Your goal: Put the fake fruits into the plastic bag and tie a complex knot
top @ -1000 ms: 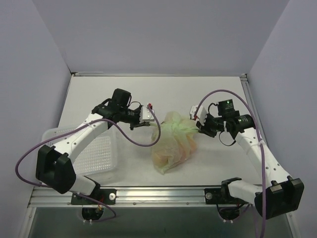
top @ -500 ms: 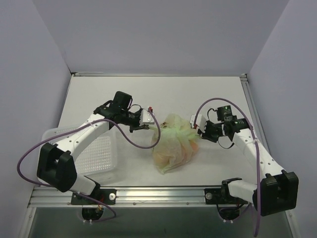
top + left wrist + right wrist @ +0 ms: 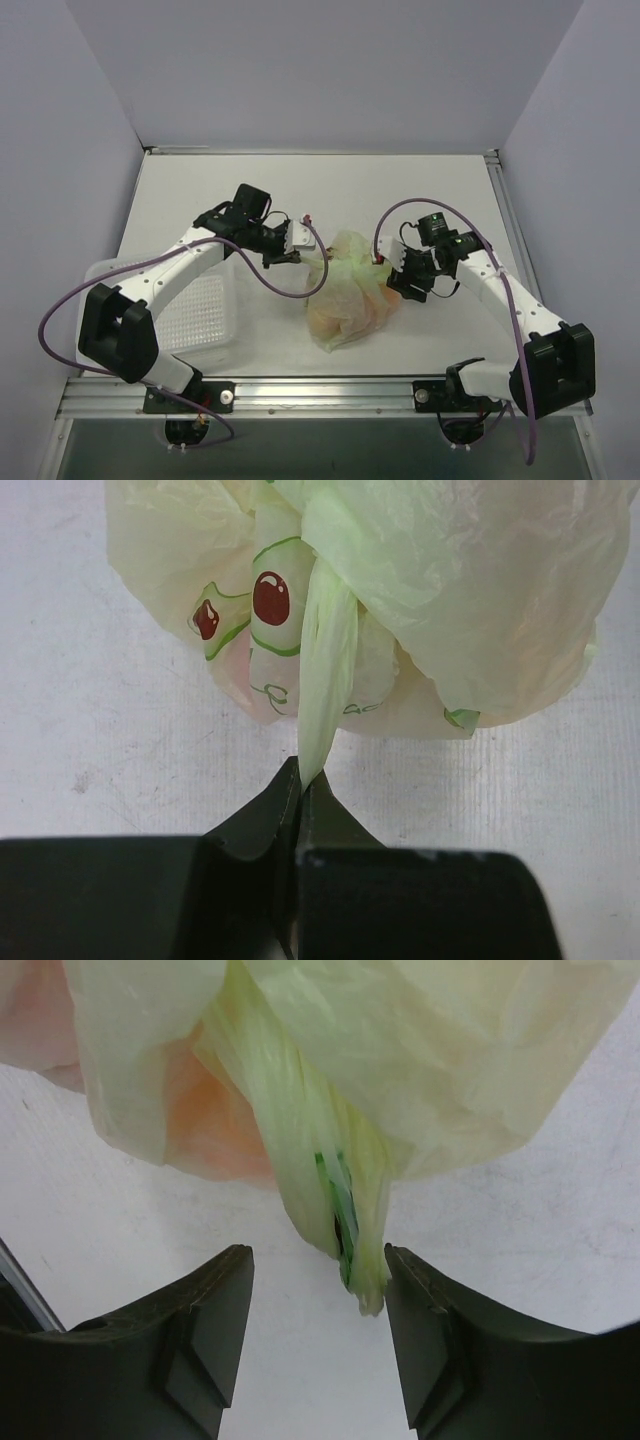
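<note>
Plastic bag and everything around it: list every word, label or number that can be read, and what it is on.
No readable text in any view.
The plastic bag bears only a print of red ovals and green lines, no letters or numbers.

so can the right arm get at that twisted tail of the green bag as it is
Probably yes: the right pincer stands open with the twisted tail hanging right between its fingers, nothing in between. The left pincer pinches a different strand.
</note>
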Robot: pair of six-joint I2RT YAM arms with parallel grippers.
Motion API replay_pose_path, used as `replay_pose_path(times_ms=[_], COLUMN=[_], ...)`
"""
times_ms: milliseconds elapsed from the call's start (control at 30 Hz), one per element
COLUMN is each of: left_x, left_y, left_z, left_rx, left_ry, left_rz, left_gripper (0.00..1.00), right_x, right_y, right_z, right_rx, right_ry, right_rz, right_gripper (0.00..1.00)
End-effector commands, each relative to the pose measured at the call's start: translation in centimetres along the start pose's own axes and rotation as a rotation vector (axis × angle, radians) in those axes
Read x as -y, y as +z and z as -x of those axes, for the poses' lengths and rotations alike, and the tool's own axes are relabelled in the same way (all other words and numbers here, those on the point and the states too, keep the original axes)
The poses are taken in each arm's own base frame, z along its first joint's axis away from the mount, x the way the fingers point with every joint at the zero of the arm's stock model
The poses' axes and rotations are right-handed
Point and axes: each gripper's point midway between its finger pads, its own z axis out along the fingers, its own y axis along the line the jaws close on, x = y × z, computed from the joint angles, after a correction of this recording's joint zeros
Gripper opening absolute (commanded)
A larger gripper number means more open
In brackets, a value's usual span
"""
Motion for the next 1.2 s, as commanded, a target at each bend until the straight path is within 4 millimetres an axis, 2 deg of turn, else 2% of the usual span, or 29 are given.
replay_pose_path(times_ms=[0,133,200,300,333,400,433,533,733,833,933,967,1000,1033,1067,1100,1167], left_x=[-0.5,-0.2,-0.2,-0.4,-0.5,-0.7,-0.6,-0.6,-1.0,-1.5,-1.6,-2.0,-2.3,-2.3,-2.7,-2.3,-3.2], left_y=[-0.5,-0.4,-0.2,-0.3,-0.3,-0.7,-0.8,-1.0,0.9,2.2,3.5,3.9,3.9,3.9,3.6,3.4,2.1], left_z=[1.7,1.6,1.6,1.9,1.9,2.1,1.9,2.0,2.6,2.3,1.7,1.4,0.9,0.4,0.1,-0.6,-0.8], left_rx=[0.031,0.032,0.035,0.042,0.042,0.040,0.034,0.024,-0.039,-0.081,-0.119,-0.127,-0.148,-0.158,-0.163,-0.171,-0.156], left_ry=[0.027,0.029,0.023,0.011,0.008,0.028,0.044,0.143,0.238,0.250,0.225,0.205,0.184,0.153,0.141,0.127,0.103], left_rz=[0.009,0.007,0.004,0.013,0.016,0.030,0.035,0.048,0.053,0.059,0.060,0.064,0.083,0.090,0.108,0.104,0.162], left_gripper=[0.00,0.00,0.00,0.01,0.10,0.25,0.42,0.64,0.66,0.63,0.46,0.30,0.04,0.00,0.00,0.00,0.00], right_x=[0.0,1.3,1.5,1.9,1.9,1.9,2.0,1.8,1.7,1.6,1.4,1.3,1.3,1.4,1.5,1.6,2.3], right_y=[0.1,0.2,0.5,1.1,1.3,1.2,0.9,0.4,-0.8,-1.2,-1.4,-1.4,-1.5,-1.6,-1.7,-1.8,-2.4], right_z=[0.4,1.5,1.8,1.9,1.8,1.9,2.1,2.6,3.8,4.3,4.3,4.1,4.0,3.6,3.4,3.1,2.2], right_rx=[-0.021,0.005,0.005,-0.003,-0.008,-0.002,0.010,0.036,0.090,0.115,0.119,0.116,0.113,0.105,0.099,0.095,0.090], right_ry=[0.026,0.051,0.067,0.081,0.083,0.085,0.086,0.088,0.105,0.123,0.122,0.119,0.117,0.121,0.126,0.137,0.189], right_rz=[-0.009,-0.048,-0.040,-0.033,-0.026,-0.030,-0.042,-0.050,-0.072,-0.075,-0.079,-0.079,-0.084,-0.100,-0.108,-0.117,-0.149], right_gripper=[0.55,0.54,0.49,0.28,0.14,0.03,0.00,0.00,0.00,0.00,0.00,0.00,0.00,0.00,0.00,0.00,0.00])
